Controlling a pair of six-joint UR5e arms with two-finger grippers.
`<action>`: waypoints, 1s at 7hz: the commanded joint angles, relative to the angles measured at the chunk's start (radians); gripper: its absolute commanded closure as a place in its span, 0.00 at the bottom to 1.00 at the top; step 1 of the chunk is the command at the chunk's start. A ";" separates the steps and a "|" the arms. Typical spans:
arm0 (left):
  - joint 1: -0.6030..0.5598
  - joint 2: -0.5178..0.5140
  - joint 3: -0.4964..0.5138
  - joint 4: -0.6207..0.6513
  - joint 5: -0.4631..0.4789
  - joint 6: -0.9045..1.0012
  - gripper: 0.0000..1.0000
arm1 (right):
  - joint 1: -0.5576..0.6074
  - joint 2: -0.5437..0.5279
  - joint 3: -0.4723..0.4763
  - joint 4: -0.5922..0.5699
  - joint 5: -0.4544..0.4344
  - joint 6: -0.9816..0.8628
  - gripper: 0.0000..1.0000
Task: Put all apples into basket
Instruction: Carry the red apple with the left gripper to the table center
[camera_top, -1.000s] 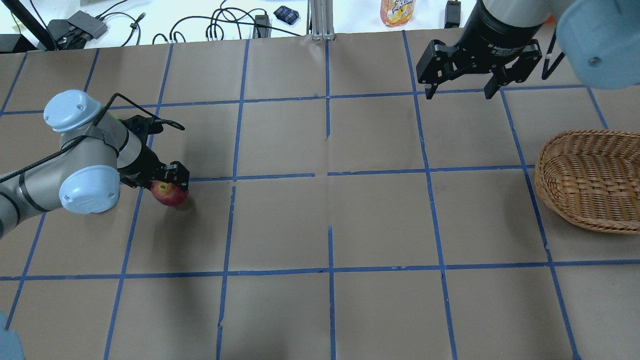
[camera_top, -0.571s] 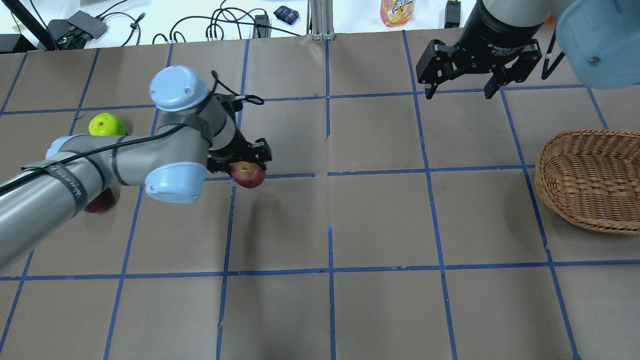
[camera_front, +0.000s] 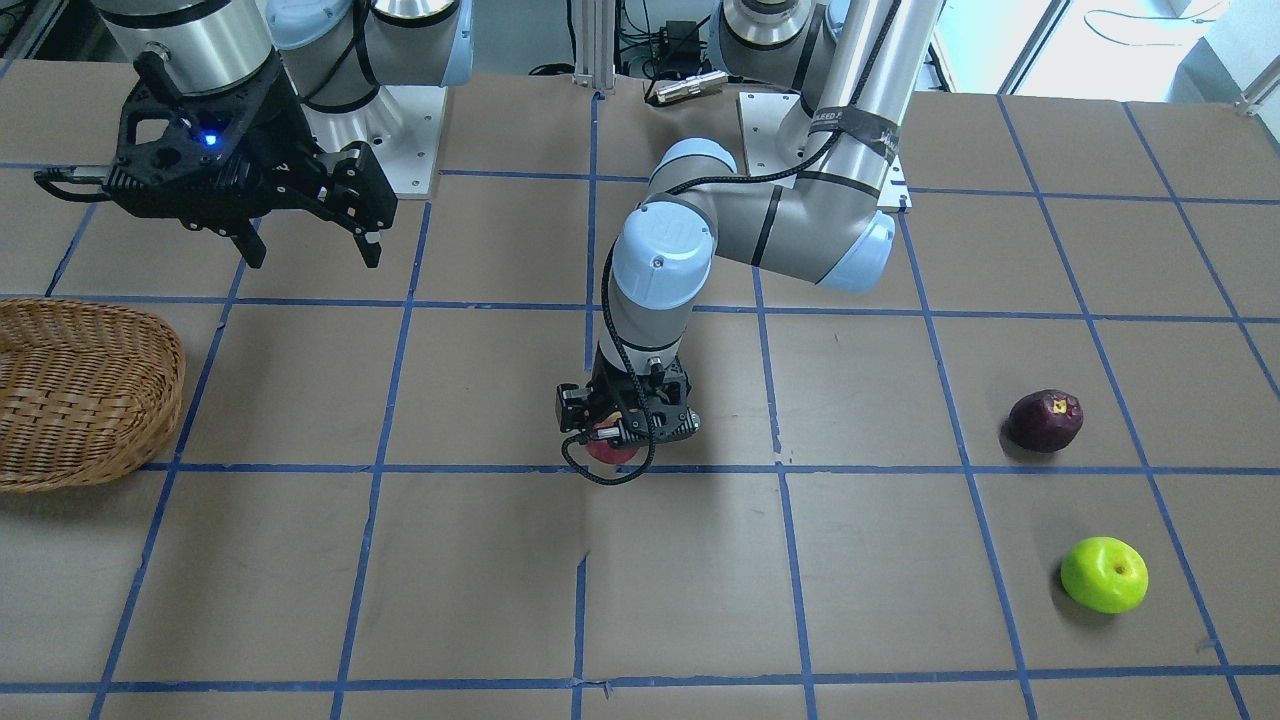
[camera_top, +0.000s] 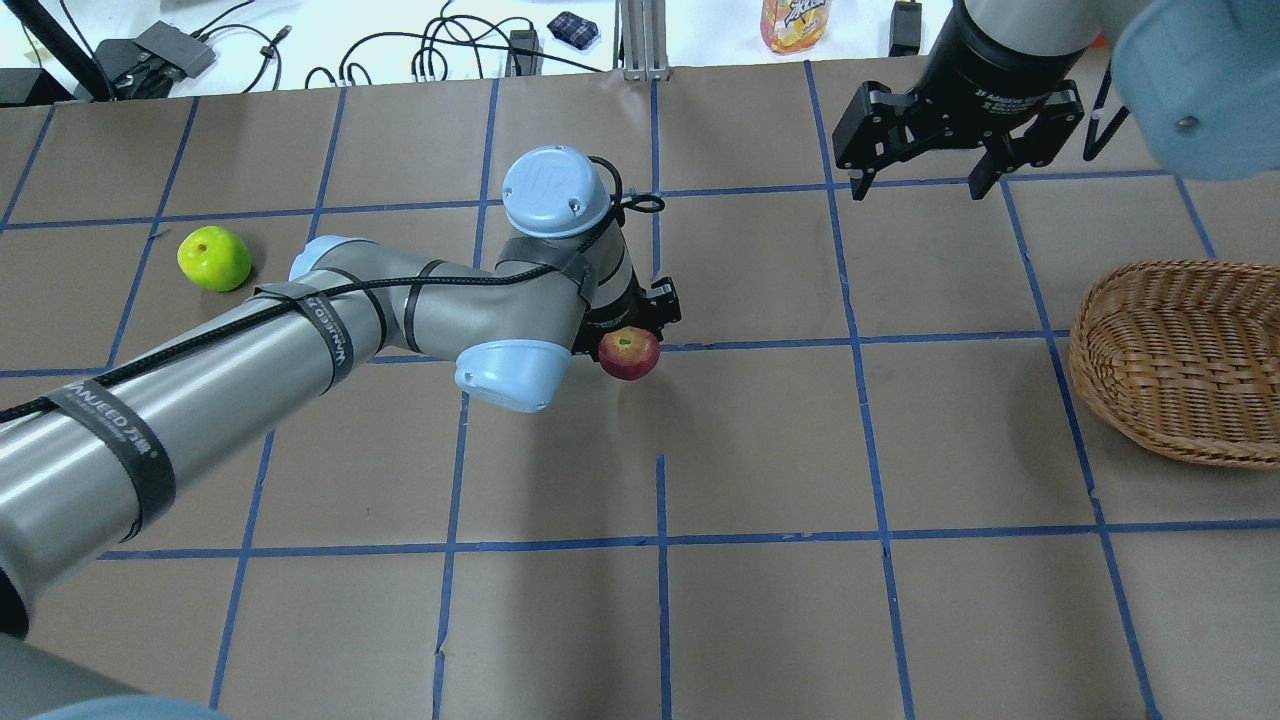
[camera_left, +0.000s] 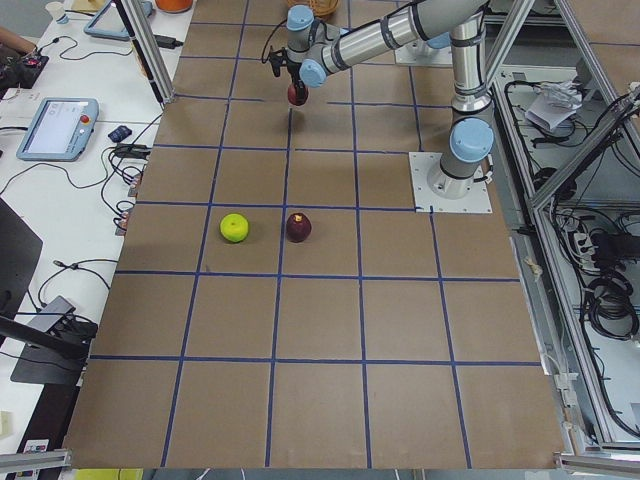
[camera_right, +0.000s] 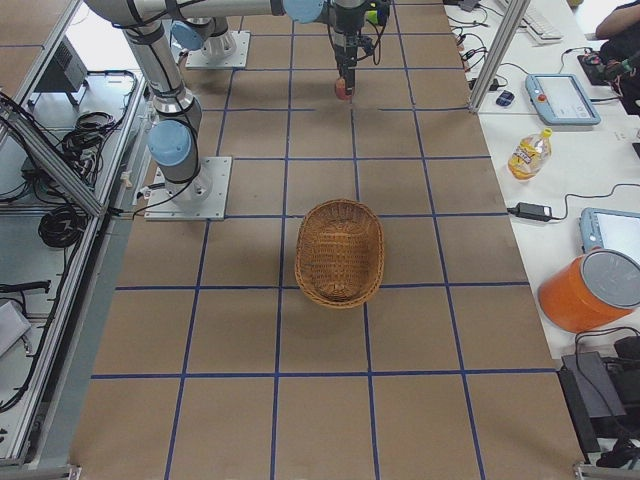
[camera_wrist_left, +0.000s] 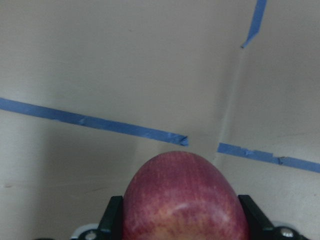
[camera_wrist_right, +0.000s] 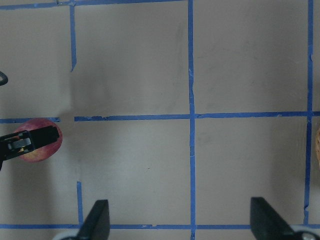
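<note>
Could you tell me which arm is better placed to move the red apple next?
Probably left: the left gripper holds the red apple mid-table, while the right gripper hangs open, empty, nearer the basket.

The table (camera_top: 760, 440) I'm working over is covered in brown paper and marked into squares with blue tape (camera_top: 660, 540). Along its far edge a white bench (camera_top: 330, 30) carries loose black cables (camera_top: 440, 50), and an aluminium post (camera_top: 640, 40) rises at the middle. On the same bench I can see a yellow drink bottle (camera_right: 529, 153), a power brick (camera_right: 533, 212), a teach pendant (camera_left: 58, 127) and an orange tub with a grey lid (camera_right: 590, 290). On the opposite long side, aluminium framing (camera_left: 560, 170) borders a grey floor with coiled cables (camera_left: 610, 290). The light is even and the shadows are soft.
</note>
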 joint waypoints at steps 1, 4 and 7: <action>-0.004 -0.050 0.010 0.090 -0.001 -0.016 0.26 | 0.000 0.000 -0.002 0.000 0.001 0.000 0.00; 0.037 -0.008 0.021 0.103 -0.009 0.010 0.00 | 0.000 0.029 0.008 -0.021 -0.014 0.008 0.00; 0.322 0.179 0.048 -0.231 0.020 0.481 0.00 | 0.093 0.165 0.005 -0.150 0.021 0.111 0.00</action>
